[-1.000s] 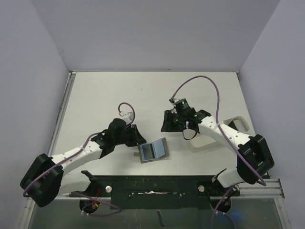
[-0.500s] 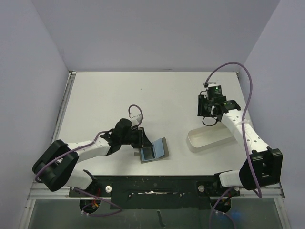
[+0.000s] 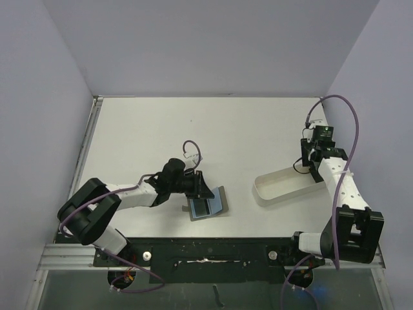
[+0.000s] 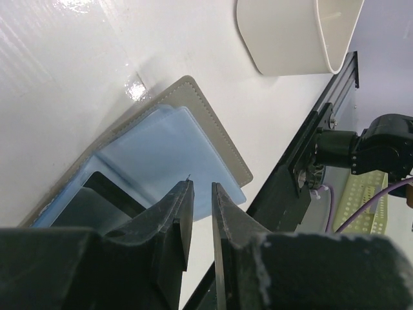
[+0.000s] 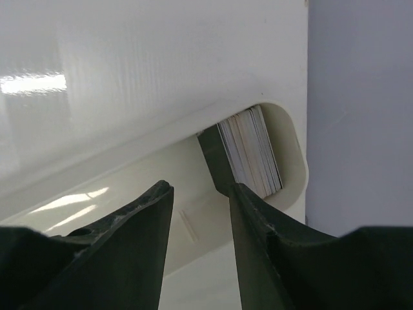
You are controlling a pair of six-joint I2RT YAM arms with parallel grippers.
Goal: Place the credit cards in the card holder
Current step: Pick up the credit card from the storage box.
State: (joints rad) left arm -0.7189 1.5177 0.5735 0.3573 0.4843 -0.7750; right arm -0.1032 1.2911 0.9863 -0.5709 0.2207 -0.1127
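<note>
**Right gripper** (image 5: 200,194): jaws spread and empty, lined up with the credit cards (image 5: 248,158). These form 1 stack standing on edge in the rounded end of the white tray (image 5: 187,226), whose wall props them upright for a pinch.

**Left gripper** (image 4: 200,194): jaws nearly together, with 1 slim empty gap. It is poised low over the card holder (image 4: 181,135), probably to steady it. The holder lies open, blue lining up, near the table's (image 3: 142,129) near edge. 1 dark card (image 4: 113,194) appears already pocketed. The tray sits toward the table's right edge.
</note>
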